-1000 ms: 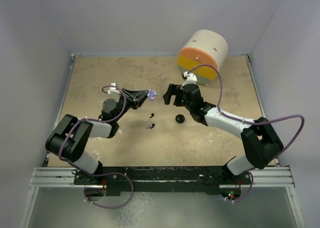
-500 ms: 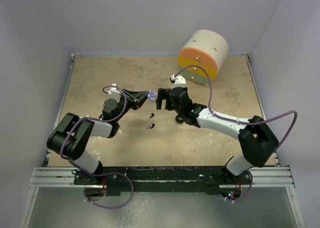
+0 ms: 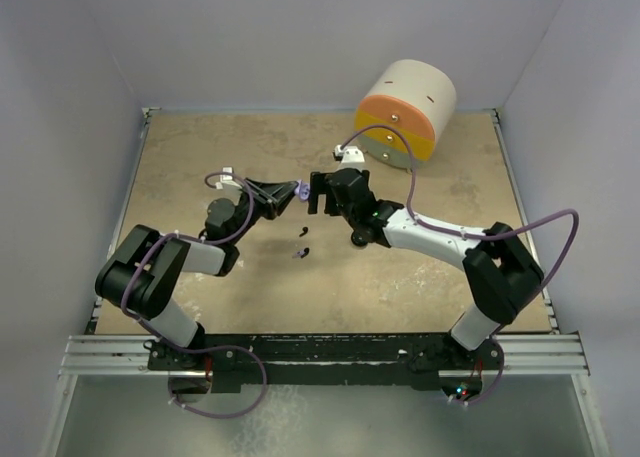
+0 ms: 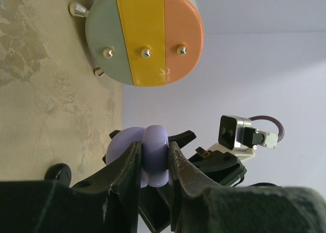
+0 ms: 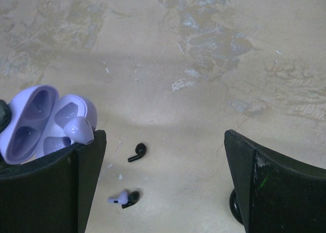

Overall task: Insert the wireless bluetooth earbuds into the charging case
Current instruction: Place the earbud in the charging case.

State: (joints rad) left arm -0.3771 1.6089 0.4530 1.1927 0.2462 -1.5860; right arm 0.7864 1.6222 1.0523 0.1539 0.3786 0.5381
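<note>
My left gripper is shut on the open lavender charging case, held above the table; the left wrist view shows it pinched between the fingers. In the right wrist view the case shows its wells, with a lavender earbud at its near edge. My right gripper is open and empty right beside the case, its left finger next to it. On the table lie a black earbud and a lavender and a black earbud touching each other.
A round cream drum with an orange, yellow and grey face stands at the back right, also in the left wrist view. A black round puck lies under my right arm, partly hidden in the right wrist view.
My right gripper has moved left, from near the drum to right beside the lavender case. My left gripper has held the case almost still.
</note>
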